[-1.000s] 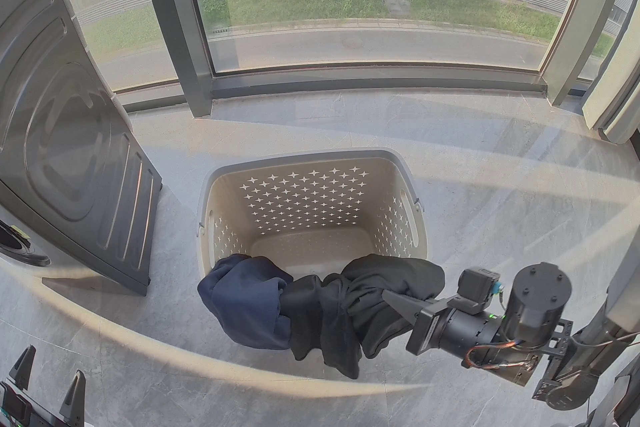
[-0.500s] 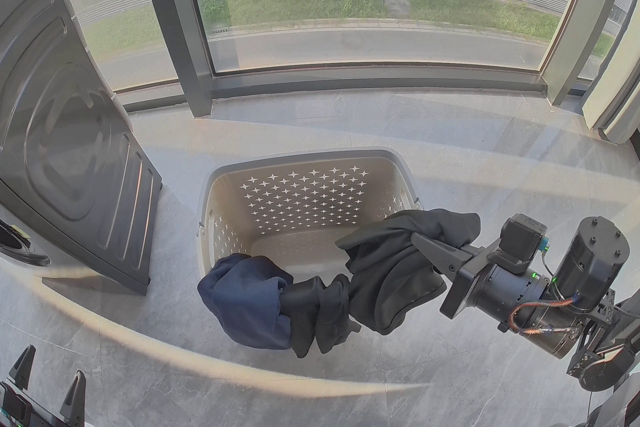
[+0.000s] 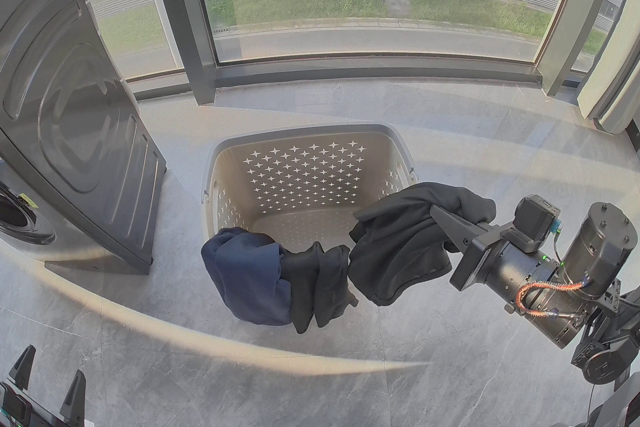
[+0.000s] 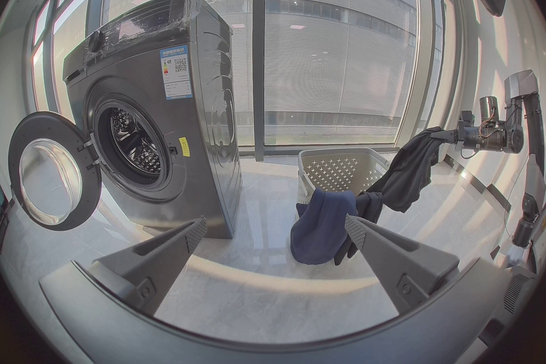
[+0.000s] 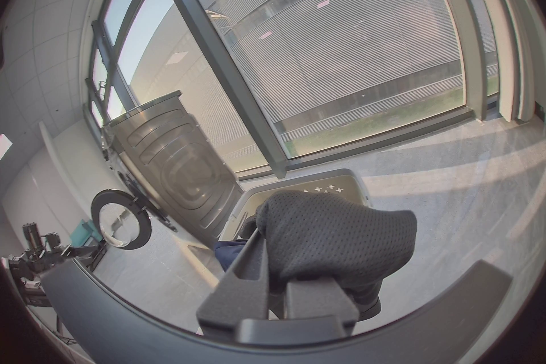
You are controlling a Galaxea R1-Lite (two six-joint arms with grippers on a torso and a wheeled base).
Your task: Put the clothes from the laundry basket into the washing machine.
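A beige laundry basket (image 3: 308, 130) stands on the floor in front of the window. A navy garment (image 3: 245, 275) and a black piece (image 3: 317, 285) hang over its near rim. My right gripper (image 3: 445, 220) is shut on a black garment (image 3: 400, 241), held up over the basket's near right corner and still trailing down to the rim. The right wrist view shows that cloth (image 5: 335, 237) bunched over the fingers (image 5: 250, 274). The dark grey washing machine (image 3: 67, 108) stands at the left, its round door (image 4: 54, 169) swung open and its drum (image 4: 133, 146) exposed. My left gripper (image 4: 274, 222) is open and empty, low at the near left (image 3: 53, 363).
A glass window wall with a dark post (image 3: 180, 15) runs behind the basket. A pale curtain (image 3: 613, 81) hangs at the far right. Bare grey tile floor (image 3: 200, 361) lies between the basket and the washing machine's open door.
My right gripper has risen and drawn back to the right, pulling the black garment up off the basket's near rim. The head view has shifted slightly.
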